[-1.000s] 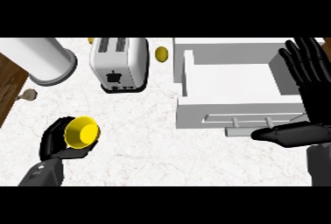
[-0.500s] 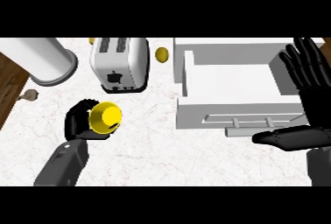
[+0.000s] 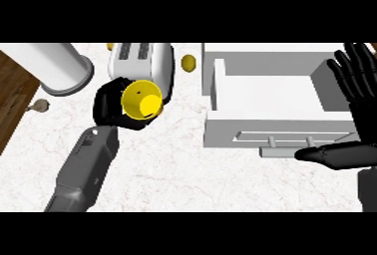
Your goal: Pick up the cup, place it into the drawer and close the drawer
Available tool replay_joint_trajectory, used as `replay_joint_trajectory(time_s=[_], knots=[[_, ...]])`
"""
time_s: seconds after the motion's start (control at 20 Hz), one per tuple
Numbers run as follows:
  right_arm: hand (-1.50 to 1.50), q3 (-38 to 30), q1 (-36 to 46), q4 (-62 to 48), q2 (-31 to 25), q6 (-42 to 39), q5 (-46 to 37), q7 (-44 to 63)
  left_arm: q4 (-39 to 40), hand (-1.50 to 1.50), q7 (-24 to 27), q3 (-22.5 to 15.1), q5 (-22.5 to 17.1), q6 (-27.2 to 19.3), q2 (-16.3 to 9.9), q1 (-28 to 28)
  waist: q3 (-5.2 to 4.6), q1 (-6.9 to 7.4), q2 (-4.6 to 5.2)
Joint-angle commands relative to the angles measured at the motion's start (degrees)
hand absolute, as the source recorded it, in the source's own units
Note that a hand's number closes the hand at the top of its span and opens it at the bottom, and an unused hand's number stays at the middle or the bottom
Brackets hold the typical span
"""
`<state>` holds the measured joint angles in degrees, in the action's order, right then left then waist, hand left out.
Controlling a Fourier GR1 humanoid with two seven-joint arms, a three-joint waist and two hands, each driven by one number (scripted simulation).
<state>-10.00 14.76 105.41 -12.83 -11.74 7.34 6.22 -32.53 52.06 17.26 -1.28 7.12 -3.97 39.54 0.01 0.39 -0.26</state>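
My left hand (image 3: 116,105) is curled round a yellow cup (image 3: 142,99), whose open mouth faces the camera. It hovers over the counter just in front of the white toaster (image 3: 141,63). The white drawer (image 3: 267,102) stands pulled open at the right, its inside bare, with a handle on its front face (image 3: 290,140). My right hand (image 3: 353,94) is open at the drawer's right edge, fingers straight and pointing up, thumb lying across below the drawer front.
A white cylinder (image 3: 57,67) stands at the back left beside a wooden strip (image 3: 13,99). A small yellow object (image 3: 188,62) lies between toaster and drawer. A small beige knob (image 3: 38,105) sits at the left. The marble counter (image 3: 184,174) spreads in front.
My left hand has carried the cup up and to the right, from the counter's front left to just before the toaster. The right hand has hardly moved.
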Motion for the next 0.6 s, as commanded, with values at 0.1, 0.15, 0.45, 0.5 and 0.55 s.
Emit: replay_joint_trajectory(time_s=[0.1, 0.15, 0.45, 0.5, 0.55], knots=[[-1.50, -1.2, 2.4, -1.1, -1.3, -0.2, 1.1, 2.0, -7.6, 1.50, -12.1, -4.6, -1.1, -2.6, 3.8, 10.4, 0.07, -0.18, -0.43], [-1.50, -0.4, 1.0, -1.7, -0.6, 0.0, -0.5, -0.2, -9.9, 1.50, -12.6, -5.5, -1.3, -2.2, 3.9, 9.4, 0.09, 0.14, -0.44], [-1.50, 1.1, -0.1, -1.2, 1.1, 1.5, -2.6, -1.4, -12.6, 1.50, -25.8, -12.7, -4.3, -12.6, 3.9, 19.5, 0.04, -1.06, -0.15], [-1.50, 0.4, 2.9, -1.9, 0.2, 1.3, -1.8, -0.6, -12.2, 1.50, -27.0, -15.9, -6.8, -16.2, 3.9, 20.8, 0.02, -1.42, -0.07], [-1.50, 1.9, 0.0, -1.1, 1.3, 1.6, -4.0, -2.8, -10.4, 1.50, -28.8, -14.0, -5.1, -16.8, 4.0, 24.7, 0.03, -1.69, 0.17]])
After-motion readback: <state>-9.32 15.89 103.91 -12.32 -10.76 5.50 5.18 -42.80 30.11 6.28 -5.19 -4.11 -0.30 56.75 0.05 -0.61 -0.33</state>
